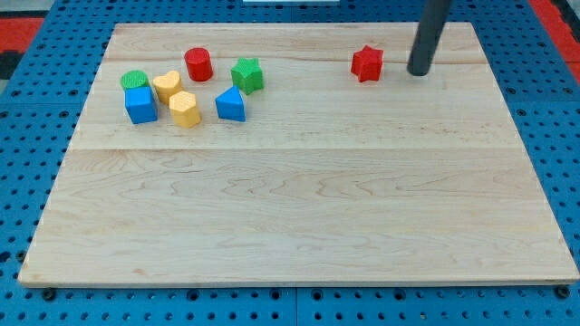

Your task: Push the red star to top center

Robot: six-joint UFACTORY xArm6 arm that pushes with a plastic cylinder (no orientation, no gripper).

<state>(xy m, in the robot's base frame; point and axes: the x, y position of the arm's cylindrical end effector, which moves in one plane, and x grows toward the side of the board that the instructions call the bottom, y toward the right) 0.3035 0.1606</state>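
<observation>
The near part of the bench [299, 226] lay bare. Farther back, at the view's left, sat a blue block [140, 104] and others; no writing was legible anywhere. At the far edge, right of centre, stood the red star [367, 63], with my tip [420, 72] just beside it on the view's right. No claw existed. An off-centre shove might spin the star aside.

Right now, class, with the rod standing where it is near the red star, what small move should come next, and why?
Probably a short slide of my tip toward the view's left, into the red star. The tip stands just to the star's right, apart from it, and the star lies near the board's top edge but right of centre. A leftward push would carry it toward top centre, short of the green star.
</observation>
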